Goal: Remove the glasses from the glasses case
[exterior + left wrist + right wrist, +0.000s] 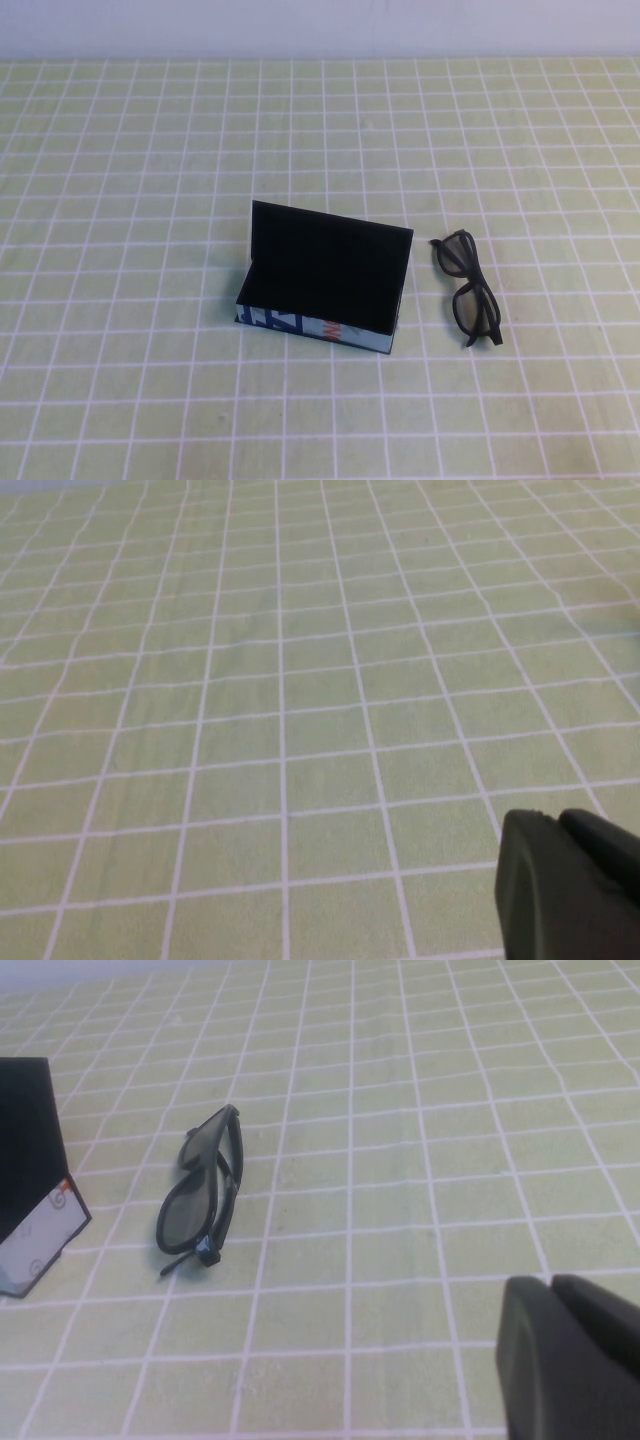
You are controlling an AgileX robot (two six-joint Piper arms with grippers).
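The glasses case [322, 280] stands open in the middle of the table, its black flap lid upright at the far side and its white-blue printed front facing me. Nothing shows inside its black interior. The black glasses [474, 312] lie on the tablecloth just right of the case, folded, apart from it. In the right wrist view the glasses [186, 1222] lie beside the case's end [30, 1160]. My right gripper [548, 1282] is shut and empty, well away from the glasses. My left gripper [555, 818] is shut and empty over bare cloth. Neither arm shows in the high view.
A green tablecloth with a white grid [150, 200] covers the whole table. A pale wall [320, 25] runs along the far edge.
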